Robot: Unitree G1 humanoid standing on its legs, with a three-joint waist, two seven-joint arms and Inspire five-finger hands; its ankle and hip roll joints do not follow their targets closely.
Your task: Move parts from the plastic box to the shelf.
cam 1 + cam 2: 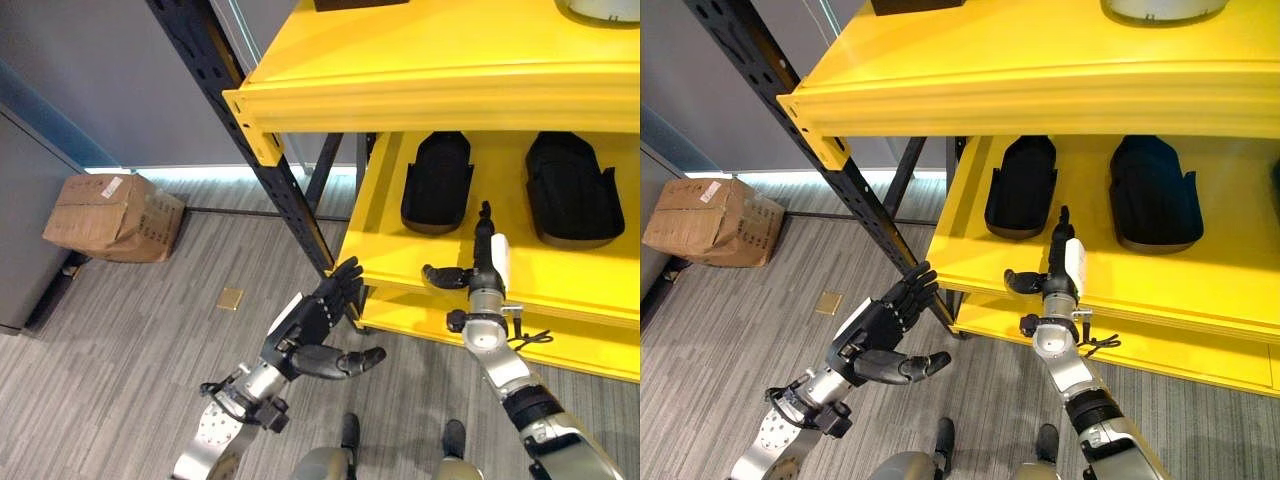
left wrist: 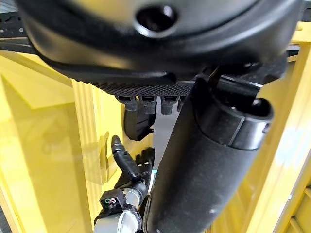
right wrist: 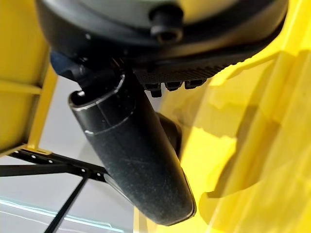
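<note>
Right now the biggest thing ahead of both hands is the yellow shelf point(image 1: 420, 95), on a dark steel frame point(image 1: 250, 150). I count two yellow levels in reach of view, plus a lower ledge below my right hand.

Two black parts point(image 1: 437, 182) point(image 1: 568, 190) lie side by side on the middle level, just beyond my right hand's fingertips, flat and parallel. I judge they were set that way so each has its own bare spot.

One cardboard box point(image 1: 112, 216) sits on the floor well off to the outer side of my left hand, near the wall. I see no plastic box from here.

My right hand point(image 1: 484, 262) stands upright over the front lip of the middle level, fingers straight, thumb stuck out sideways, holding nothing. I read that as a release posture, just short of the nearer part.

My left hand point(image 1: 318, 325) hangs low in front of the frame post, fingers spread wide and empty, apparently kept clear of the shelf edge.

One small tan square point(image 1: 231, 298) lies on the floor beyond my left hand.
</note>
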